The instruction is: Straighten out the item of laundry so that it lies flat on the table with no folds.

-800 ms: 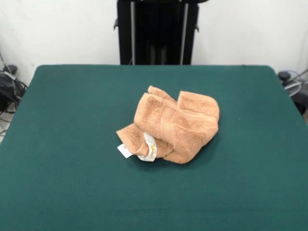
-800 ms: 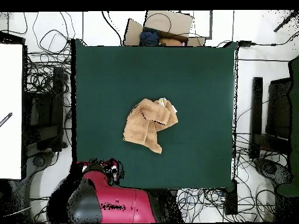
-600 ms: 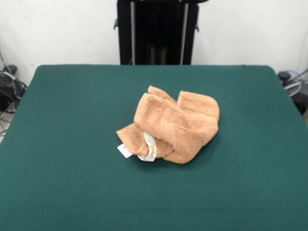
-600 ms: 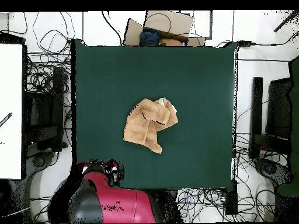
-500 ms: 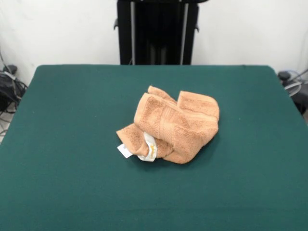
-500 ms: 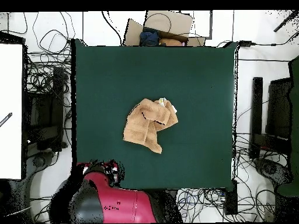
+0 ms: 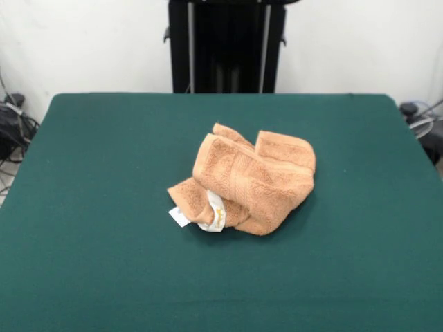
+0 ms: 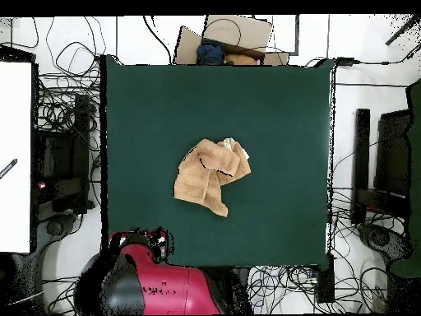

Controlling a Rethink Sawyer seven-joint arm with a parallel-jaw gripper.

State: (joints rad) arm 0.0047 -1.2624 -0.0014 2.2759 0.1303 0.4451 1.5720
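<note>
The orange-tan towel (image 7: 249, 181) lies crumpled in a folded heap near the middle of the dark green table (image 7: 97, 173). Its white tags (image 7: 208, 216) stick out at the heap's near left edge. In the overhead view the towel (image 8: 210, 176) sits at the middle of the table (image 8: 279, 123), bunched with several folds. The red arm (image 8: 160, 284) reaches in over the table's bottom left corner. I cannot make out the gripper in the front view.
The black pedestal (image 7: 227, 45) stands behind the table's far edge. Cables and dark equipment (image 8: 62, 148) lie round the table on the floor. A cardboard box (image 8: 234, 37) sits past the table's top edge in the overhead view.
The towel has not moved. The red arm's bulk has shifted slightly at the table's bottom left edge in the overhead view.
</note>
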